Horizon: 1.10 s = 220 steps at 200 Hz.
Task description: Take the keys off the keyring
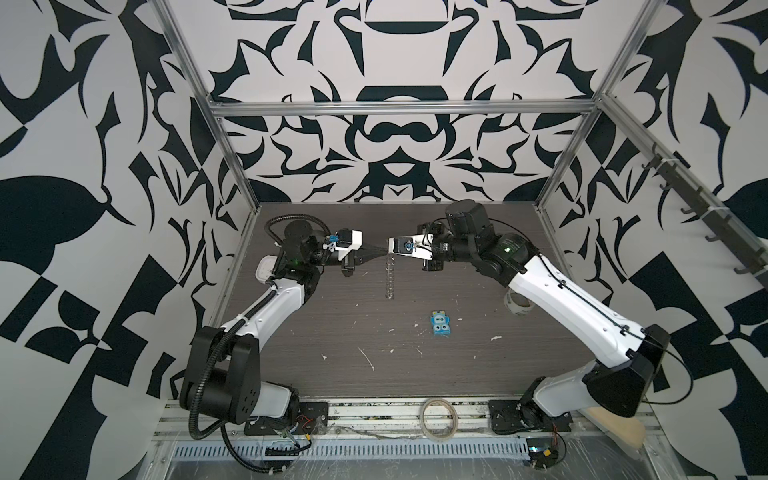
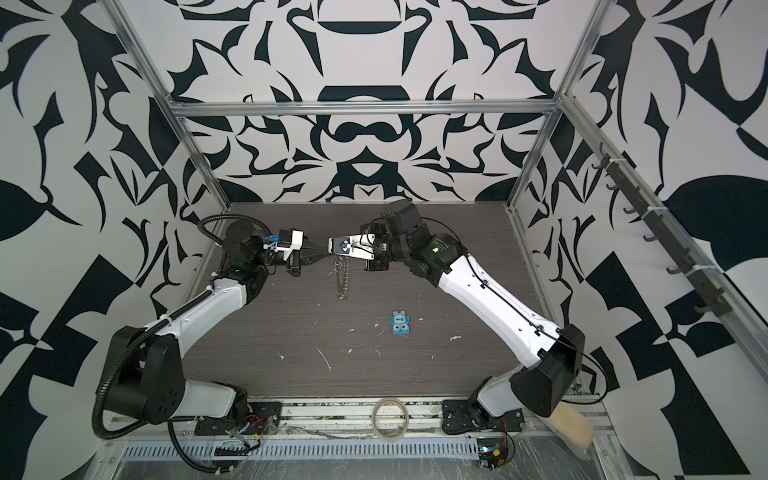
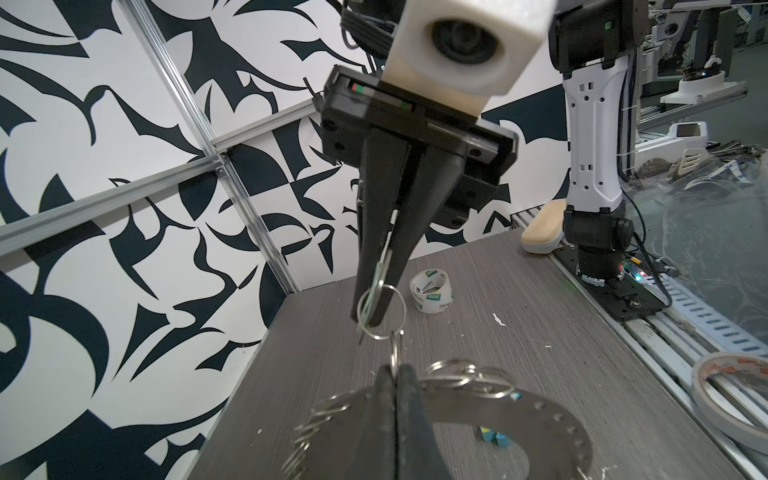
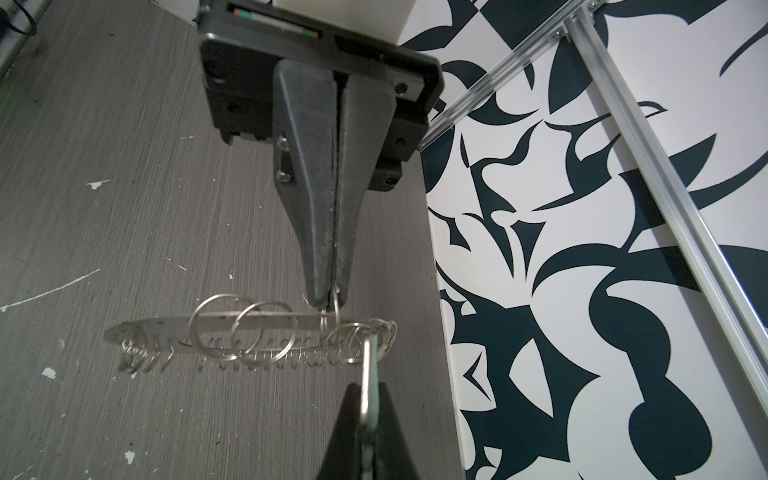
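Observation:
The keyring is a flat grey disc fringed with wire split rings. It hangs edge-on in the air over the back of the table in both top views. My left gripper is shut on one of its split rings, and the disc hangs from that ring. My right gripper faces it tip to tip and is shut on the pale green key. The key joins a larger ring that links to the pinched one.
A blue packet with cartoon eyes lies mid-table among white flecks. A translucent tape roll stands under the right arm. A beige tape ring rests on the front rail. The patterned back wall is close behind both grippers.

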{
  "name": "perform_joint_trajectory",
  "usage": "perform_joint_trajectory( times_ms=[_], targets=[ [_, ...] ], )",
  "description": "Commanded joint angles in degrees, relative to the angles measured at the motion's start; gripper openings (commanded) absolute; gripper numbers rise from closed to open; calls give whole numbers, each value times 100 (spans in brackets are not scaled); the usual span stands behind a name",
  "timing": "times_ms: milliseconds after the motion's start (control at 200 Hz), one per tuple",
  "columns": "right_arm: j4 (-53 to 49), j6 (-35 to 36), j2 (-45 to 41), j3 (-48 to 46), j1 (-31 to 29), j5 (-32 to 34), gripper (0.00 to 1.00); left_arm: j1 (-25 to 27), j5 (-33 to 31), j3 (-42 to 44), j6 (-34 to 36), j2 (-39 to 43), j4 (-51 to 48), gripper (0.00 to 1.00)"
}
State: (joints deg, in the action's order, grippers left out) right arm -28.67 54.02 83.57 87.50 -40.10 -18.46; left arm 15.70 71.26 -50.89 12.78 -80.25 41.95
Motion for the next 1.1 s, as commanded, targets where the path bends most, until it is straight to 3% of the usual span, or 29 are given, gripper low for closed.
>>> perform_joint_trajectory(
  times_ms=[0, 365, 515, 940, 1020, 1095],
  targets=[
    [93, 39, -82, 343, 80, -84, 0, -41, 310, -166, 191, 189, -320, 0],
    [194, -158, 32, 299, 413, -612, 0, -44, 827, -278, -534, 154, 184, 0],
    [330, -329, 37, 37, 435, -692, 0, -43, 727, -280, -1086, 53, 856, 0],
    [906, -847, 210, -453, 459, -969, 0, -15, 363, -202, -1278, 45, 1210, 0],
    [907, -991, 108, -516, 500, -927, 23, -17, 286, -191, -1312, 10, 1289, 0],
    [986, -1114, -71, -691, 594, -972, 32, -20, 228, -199, -1363, -51, 1392, 0]
  ],
)
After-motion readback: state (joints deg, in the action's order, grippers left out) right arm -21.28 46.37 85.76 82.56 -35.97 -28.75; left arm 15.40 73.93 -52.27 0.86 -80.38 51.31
